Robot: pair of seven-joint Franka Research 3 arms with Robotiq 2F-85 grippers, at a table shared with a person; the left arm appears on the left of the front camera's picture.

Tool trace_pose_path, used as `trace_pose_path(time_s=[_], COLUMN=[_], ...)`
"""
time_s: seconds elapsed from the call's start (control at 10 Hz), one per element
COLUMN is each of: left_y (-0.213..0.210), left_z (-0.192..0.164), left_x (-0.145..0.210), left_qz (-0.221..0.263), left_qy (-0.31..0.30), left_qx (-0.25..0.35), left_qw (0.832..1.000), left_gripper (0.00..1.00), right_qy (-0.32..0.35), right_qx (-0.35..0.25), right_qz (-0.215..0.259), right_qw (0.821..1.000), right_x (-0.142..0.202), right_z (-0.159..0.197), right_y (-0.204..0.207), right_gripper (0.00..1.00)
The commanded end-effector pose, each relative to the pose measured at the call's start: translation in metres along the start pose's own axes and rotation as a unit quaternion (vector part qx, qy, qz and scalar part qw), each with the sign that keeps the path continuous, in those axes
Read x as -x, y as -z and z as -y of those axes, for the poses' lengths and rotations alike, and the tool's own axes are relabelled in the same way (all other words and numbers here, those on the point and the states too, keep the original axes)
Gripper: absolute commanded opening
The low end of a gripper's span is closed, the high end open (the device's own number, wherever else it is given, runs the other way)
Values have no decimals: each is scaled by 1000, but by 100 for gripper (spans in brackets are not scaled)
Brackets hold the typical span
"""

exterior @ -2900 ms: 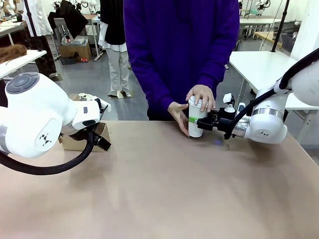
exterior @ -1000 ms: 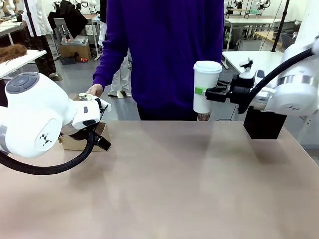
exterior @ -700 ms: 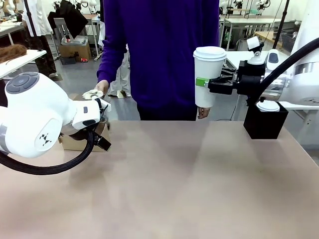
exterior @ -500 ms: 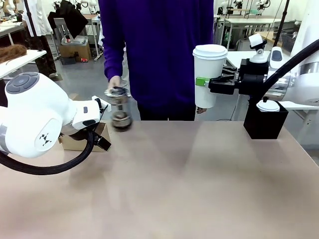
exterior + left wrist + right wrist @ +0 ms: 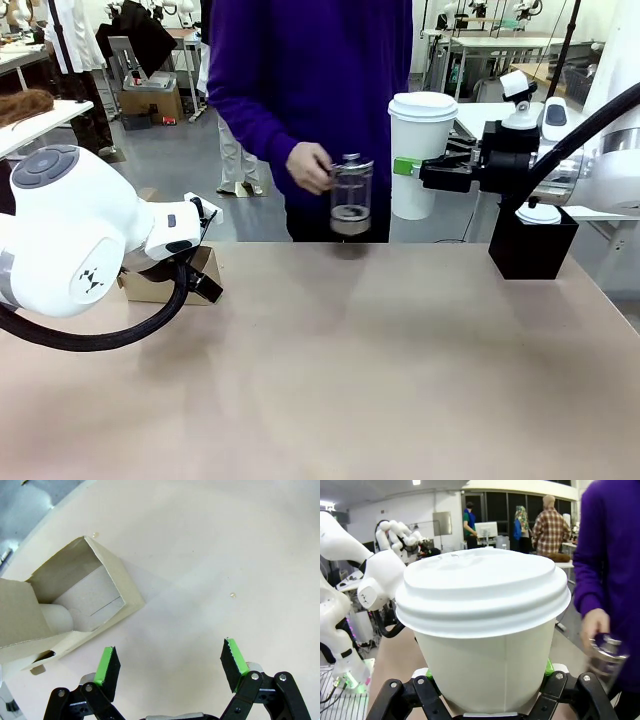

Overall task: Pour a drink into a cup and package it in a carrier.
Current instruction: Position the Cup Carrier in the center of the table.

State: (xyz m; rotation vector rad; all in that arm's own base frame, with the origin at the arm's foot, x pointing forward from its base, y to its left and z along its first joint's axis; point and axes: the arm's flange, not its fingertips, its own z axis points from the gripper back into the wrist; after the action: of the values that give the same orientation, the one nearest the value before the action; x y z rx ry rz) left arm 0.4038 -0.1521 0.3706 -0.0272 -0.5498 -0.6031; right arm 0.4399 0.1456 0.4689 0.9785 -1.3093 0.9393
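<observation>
My right gripper (image 5: 405, 166) is shut on the tall white lidded cup (image 5: 420, 155) and holds it upright in the air above the table's far edge. The right wrist view shows the cup (image 5: 485, 630) close up between the fingers. A person's hand (image 5: 308, 165) holds the clear glass pot (image 5: 350, 195) just left of the cup, with a little dark drink (image 5: 348, 214) low inside. The brown cardboard carrier (image 5: 160, 282) stands at the far left, partly behind my left arm. My left gripper (image 5: 172, 662) hangs open over bare table beside the carrier (image 5: 75, 600).
A black box (image 5: 530, 245) with a short white lidded cup (image 5: 537, 212) on it stands at the table's far right. The person in purple stands across the far edge. The tan table (image 5: 350, 380) stretches between the arms.
My right gripper lifted the cup off the table, out of the person's hands. The person then picked up the glass pot at the left and carried it right, up beside the cup.
</observation>
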Motion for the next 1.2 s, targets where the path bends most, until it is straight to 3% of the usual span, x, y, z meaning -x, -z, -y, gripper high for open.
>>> trace_pose_path(time_s=[0.0,0.5,0.7,1.1], left_y=[0,0,-35,-112], left_z=[0,0,0,-21], left_x=[0,0,-20,-68], left_qz=[0,0,8,-29], left_qy=[-1,0,-25,-92], left_qx=[1,0,-24,-46], left_qw=[1000,1000,999,994], left_gripper=[100,100,100,100], right_qy=[-3,-3,-3,-3], right_qx=[3,3,3,3], right_qz=[-1,-1,-1,-1], right_qw=[1000,1000,1000,1000], right_x=[-3,-3,-3,-3], right_z=[0,0,0,0], right_y=[2,2,2,2], right_gripper=[80,80,80,80])
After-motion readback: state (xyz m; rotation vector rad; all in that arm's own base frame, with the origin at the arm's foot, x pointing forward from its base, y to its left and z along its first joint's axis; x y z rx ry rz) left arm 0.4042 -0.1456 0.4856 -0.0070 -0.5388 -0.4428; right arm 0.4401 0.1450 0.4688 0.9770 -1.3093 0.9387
